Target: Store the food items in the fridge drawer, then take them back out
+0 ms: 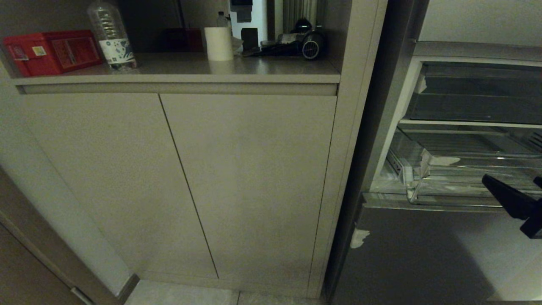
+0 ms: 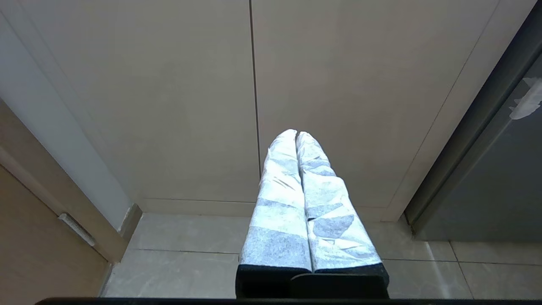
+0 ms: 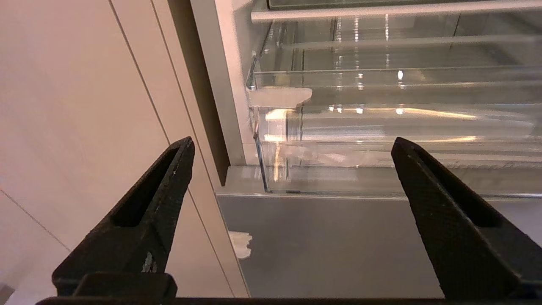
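Observation:
The fridge drawer is a clear plastic bin at the right of the head view, pulled forward out of the open fridge, with a white sticker scrap on its front. No food items show in any view. My right gripper hangs open just in front of the drawer's front lip, with nothing between its black fingers. In the right wrist view the right gripper frames the fridge drawer from slightly above. My left gripper is shut, its white-wrapped fingers pointing at the cabinet foot.
A shallower clear tray sits above the drawer. Below it is a grey fridge front with a white scrap. Left of the fridge stand beige cabinet doors under a counter holding a red box, a water bottle and a paper roll.

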Available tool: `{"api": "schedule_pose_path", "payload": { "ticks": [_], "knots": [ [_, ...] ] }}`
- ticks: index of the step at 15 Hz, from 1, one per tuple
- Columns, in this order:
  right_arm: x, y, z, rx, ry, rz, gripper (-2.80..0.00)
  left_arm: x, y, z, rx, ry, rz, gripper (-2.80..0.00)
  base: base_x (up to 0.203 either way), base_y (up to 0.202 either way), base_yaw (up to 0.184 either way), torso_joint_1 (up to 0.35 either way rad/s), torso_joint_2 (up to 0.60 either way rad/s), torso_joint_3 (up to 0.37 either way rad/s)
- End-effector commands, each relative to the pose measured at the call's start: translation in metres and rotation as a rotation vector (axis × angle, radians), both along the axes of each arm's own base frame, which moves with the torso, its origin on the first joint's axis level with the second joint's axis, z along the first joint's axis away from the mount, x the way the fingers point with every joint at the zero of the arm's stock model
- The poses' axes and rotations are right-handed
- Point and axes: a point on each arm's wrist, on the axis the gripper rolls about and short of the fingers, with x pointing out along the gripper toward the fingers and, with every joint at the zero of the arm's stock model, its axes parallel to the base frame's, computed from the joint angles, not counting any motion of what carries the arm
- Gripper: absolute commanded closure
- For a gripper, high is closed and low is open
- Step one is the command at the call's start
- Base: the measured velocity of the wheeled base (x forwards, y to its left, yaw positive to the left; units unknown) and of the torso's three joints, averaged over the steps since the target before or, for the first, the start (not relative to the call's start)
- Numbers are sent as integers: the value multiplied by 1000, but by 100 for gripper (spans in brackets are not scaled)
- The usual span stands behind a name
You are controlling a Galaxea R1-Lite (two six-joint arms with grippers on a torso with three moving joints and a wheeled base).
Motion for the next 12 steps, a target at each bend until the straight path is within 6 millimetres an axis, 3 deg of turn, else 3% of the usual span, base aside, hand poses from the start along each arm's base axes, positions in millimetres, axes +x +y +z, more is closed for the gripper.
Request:
{"api": "schedule_pose_path", "payload": {
  "ticks": [1, 7, 12],
  "knots": [
    [-6, -1, 4, 3, -32, 1, -280, 0, 0, 0, 0, 2, 0, 0, 0, 0, 0, 0, 0, 0],
    [-3, 0, 9, 5, -46, 19, -280, 0, 0, 0, 0, 2, 0, 0, 0, 0, 0, 0, 0, 0],
    [4, 1, 33, 1, -31, 11, -280, 0, 0, 0, 0, 2, 0, 0, 0, 0, 0, 0, 0, 0]
  ]
}}
